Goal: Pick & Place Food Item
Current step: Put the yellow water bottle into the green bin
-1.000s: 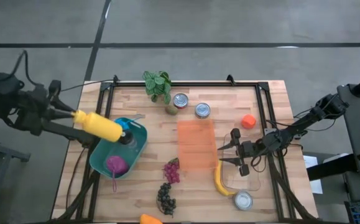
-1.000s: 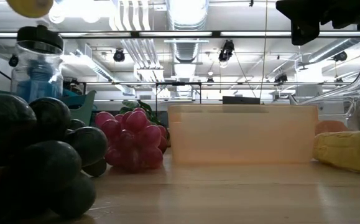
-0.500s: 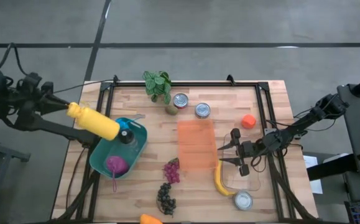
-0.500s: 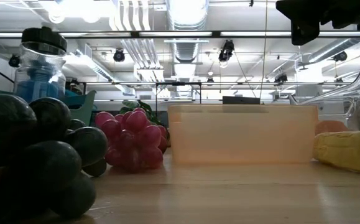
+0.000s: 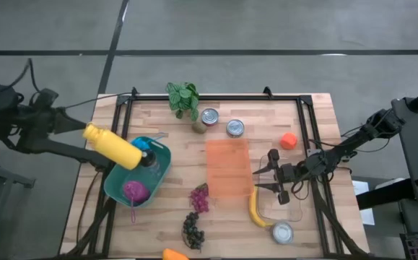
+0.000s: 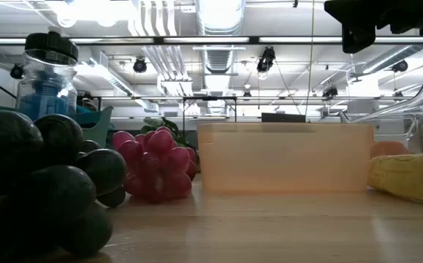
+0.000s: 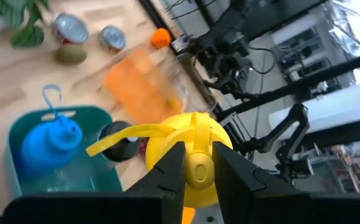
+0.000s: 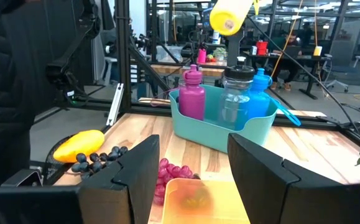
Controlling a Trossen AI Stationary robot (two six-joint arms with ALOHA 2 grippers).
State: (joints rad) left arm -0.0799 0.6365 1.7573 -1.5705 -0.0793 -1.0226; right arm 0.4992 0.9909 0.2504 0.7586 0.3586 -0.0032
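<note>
My left gripper is shut on a yellow bottle, held in the air over the left rim of the teal bin; the bottle's base also shows in the right wrist view. In the bin stand a blue bottle, a clear black-lidded bottle and a magenta bottle. My right gripper is open, hovering between the orange translucent container and a clear container. A banana lies on the table beside it, red grapes and dark grapes farther left. My left gripper pinches the yellow bottle's cap end between its two fingers, coming from the table's left. The bottle is lifted clear and lies slanted, nearly level, its base pointing toward the table's right over the bin. Its yellow strap sticks out sideways.
Near the far edge are a small plant, a kiwi, two cans and an orange fruit. Another can stands near the right near corner; a yellow fruit lies at the near edge.
My left gripper has turned the yellow bottle: its base showed at the top of the low view a second ago and is now out of that view. The bottle has swung slightly above the bin's left side. My right arm has kept still.
</note>
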